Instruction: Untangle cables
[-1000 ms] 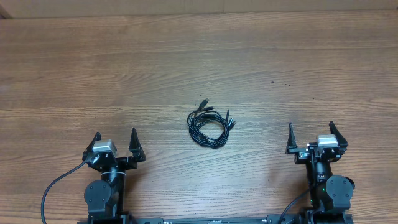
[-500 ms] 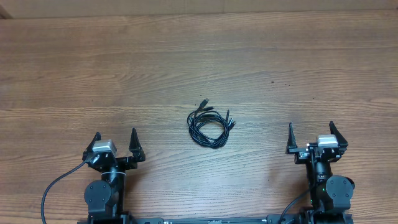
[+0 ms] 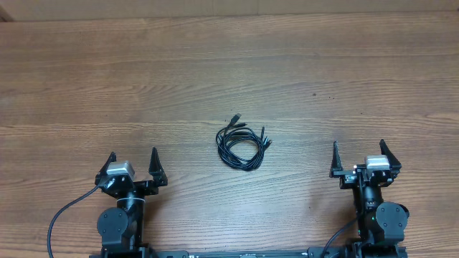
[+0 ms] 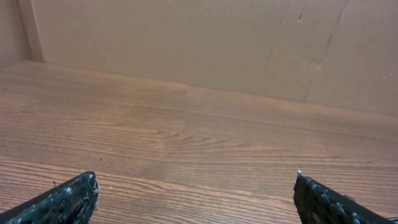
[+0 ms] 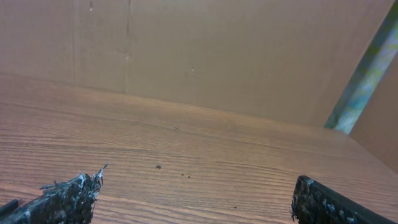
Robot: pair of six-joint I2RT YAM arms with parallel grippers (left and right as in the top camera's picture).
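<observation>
Left gripper [image 3: 133, 154] and right gripper [image 3: 358, 145] stand released, empty, well apart from the cables [image 3: 240, 147]. Risk: one pinch catches several strands, dragging the whole coil.

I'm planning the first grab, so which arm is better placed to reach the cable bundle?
Right, marginally. The left gripper and right gripper are both open, about equally far from the cables, but the loose plug ends point toward the right side.
</observation>
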